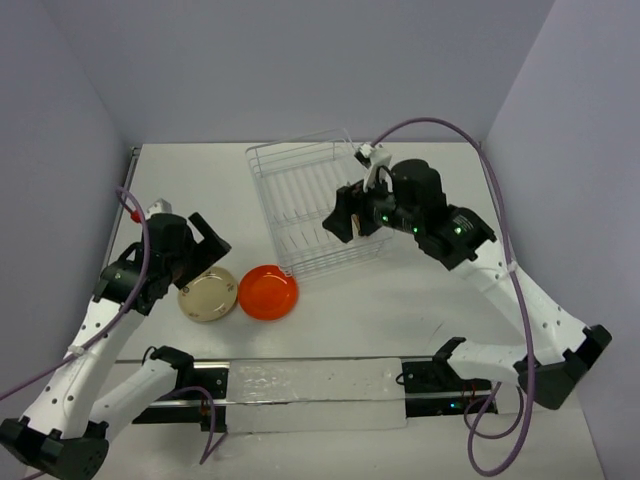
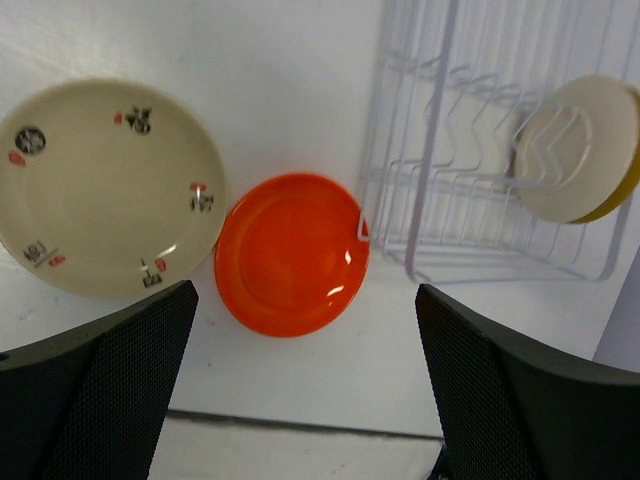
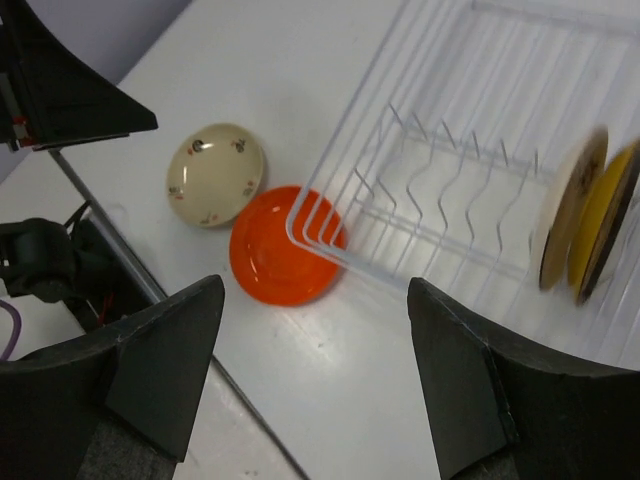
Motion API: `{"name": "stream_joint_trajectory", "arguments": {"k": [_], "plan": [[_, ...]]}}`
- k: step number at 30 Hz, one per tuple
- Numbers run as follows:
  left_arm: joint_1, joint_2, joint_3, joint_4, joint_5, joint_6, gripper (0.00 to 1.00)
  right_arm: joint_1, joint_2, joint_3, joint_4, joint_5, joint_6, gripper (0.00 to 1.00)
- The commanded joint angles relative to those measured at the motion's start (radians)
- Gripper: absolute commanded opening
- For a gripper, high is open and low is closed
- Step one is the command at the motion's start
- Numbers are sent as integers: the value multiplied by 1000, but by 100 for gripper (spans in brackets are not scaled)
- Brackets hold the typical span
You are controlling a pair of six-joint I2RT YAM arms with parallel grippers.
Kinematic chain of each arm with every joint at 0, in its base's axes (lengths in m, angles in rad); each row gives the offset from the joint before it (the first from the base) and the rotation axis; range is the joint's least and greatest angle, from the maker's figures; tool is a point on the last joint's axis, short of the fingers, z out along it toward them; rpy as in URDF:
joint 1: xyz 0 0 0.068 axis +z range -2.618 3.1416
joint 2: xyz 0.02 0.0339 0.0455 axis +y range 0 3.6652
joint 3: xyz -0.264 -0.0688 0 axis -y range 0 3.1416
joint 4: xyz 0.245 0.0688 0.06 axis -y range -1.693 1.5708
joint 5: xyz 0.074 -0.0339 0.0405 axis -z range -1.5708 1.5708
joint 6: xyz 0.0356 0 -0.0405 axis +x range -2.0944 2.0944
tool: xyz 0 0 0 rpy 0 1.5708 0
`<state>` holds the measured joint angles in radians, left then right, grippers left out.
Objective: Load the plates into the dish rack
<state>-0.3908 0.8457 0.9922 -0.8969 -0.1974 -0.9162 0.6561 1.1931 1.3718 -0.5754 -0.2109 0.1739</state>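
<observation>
The white wire dish rack (image 1: pixel 290 190) stands at mid-table. One cream plate (image 2: pixel 570 145) and the mustard-yellow plate (image 2: pixel 628 175) stand upright in it, side by side; they also show in the right wrist view as the cream plate (image 3: pixel 566 205) and the yellow plate (image 3: pixel 602 215). The other cream plate (image 1: pixel 208 294) and the orange-red plate (image 1: pixel 268 291) lie flat on the table by the rack's near-left corner, the orange one touching the rack. My left gripper (image 1: pixel 212 243) is open and empty above the flat plates. My right gripper (image 1: pixel 342 215) is open and empty above the rack's right side.
A clear plastic strip (image 1: pixel 315 393) lies along the table's near edge over a black rail (image 1: pixel 190 370). Grey walls close in the left, back and right. The right arm's purple cable (image 1: pixel 440 125) arcs over the back right.
</observation>
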Motion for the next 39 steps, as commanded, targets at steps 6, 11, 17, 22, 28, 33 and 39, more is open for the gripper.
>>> {"name": "stream_joint_trajectory", "arguments": {"k": [6,11,17,22,28,33,39], "plan": [[-1,-83,-290,124,288,-190,92,13,-255,-280,66,206,201,82],[-59,-67,-387,144,275,-300,86,11,-342,-358,66,264,215,82],[-194,10,-388,169,193,-426,83,12,-379,-379,62,326,222,84],[-212,59,-385,128,75,-498,75,10,-402,-373,45,371,226,86],[-212,19,-429,166,2,-528,75,8,-405,-369,18,411,237,90],[-212,124,-414,202,1,-493,75,7,-412,-370,9,417,236,91],[-212,171,-454,272,11,-502,68,2,-414,-370,-5,444,242,93]]}}
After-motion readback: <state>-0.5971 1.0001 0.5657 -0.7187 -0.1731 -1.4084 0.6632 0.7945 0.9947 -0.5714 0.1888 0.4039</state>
